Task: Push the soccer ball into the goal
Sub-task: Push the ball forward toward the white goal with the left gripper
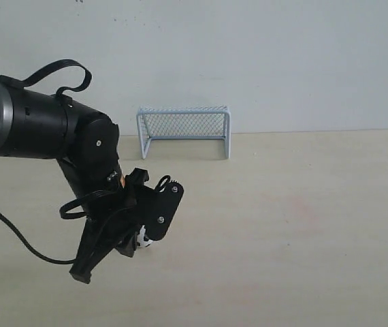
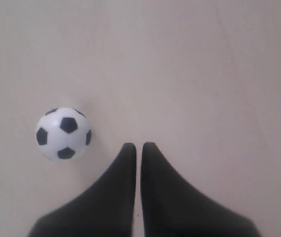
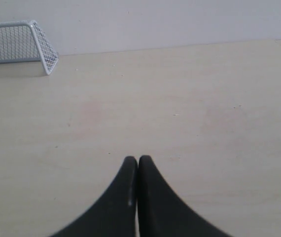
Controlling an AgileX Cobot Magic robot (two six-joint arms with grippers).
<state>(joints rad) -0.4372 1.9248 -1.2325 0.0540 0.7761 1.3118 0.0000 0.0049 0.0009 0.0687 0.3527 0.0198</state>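
Observation:
The soccer ball [image 2: 63, 133], white with black patches, lies on the table just beside my left gripper [image 2: 138, 146], a small gap away from it. That gripper is shut with nothing between its fingers. From the exterior view the ball [image 1: 145, 238] is half hidden behind the left gripper [image 1: 124, 251], which points down at the table. The goal [image 1: 184, 129], a white frame with fine mesh, stands at the back by the wall, well beyond the ball. My right gripper [image 3: 138, 160] is shut and empty over bare table, and the goal [image 3: 17, 44] shows far off from it.
A pale wooden tabletop [image 1: 303, 231] stretches from the wall [image 1: 282, 61] to the front. A black cable [image 1: 3, 218] loops down from the left arm. The right arm does not show in the exterior view.

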